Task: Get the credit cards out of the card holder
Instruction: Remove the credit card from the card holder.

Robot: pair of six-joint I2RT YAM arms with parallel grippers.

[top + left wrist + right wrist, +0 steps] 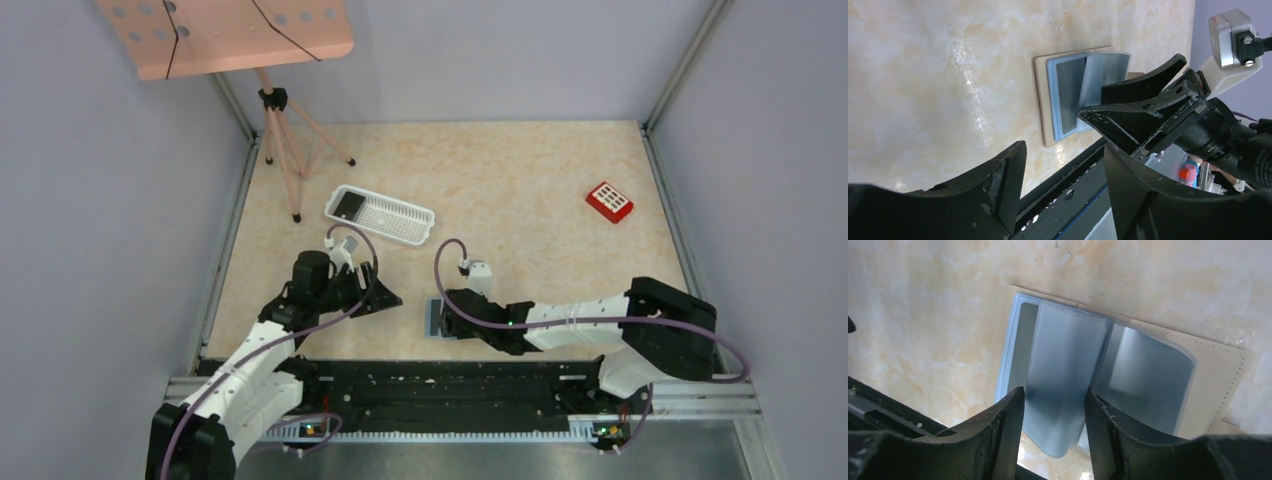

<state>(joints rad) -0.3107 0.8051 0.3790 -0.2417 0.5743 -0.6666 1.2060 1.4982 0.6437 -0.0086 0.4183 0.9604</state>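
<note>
The card holder (pixel 432 320) lies open on the table near the front edge, between the two arms. In the right wrist view it (pixel 1218 370) has a pale tan cover and blue-grey clear sleeves. One sleeve (pixel 1063 365) stands raised between the fingers of my right gripper (pixel 1054 395), whose jaws are apart. In the left wrist view a dark grey card (pixel 1068 85) shows inside the flat left sleeve of the holder (pixel 1044 100). My left gripper (pixel 1063 155) is open and empty, a short way left of the holder (pixel 388 297). My right gripper (pixel 450 310) is over the holder.
A white slotted basket (pixel 395 218) with a dark card (pixel 349 205) in its left end lies behind the left arm. A red box with white squares (pixel 609 201) sits at the far right. A tripod stand (pixel 285 150) is at the back left. A black rail (pixel 440 385) runs along the front edge.
</note>
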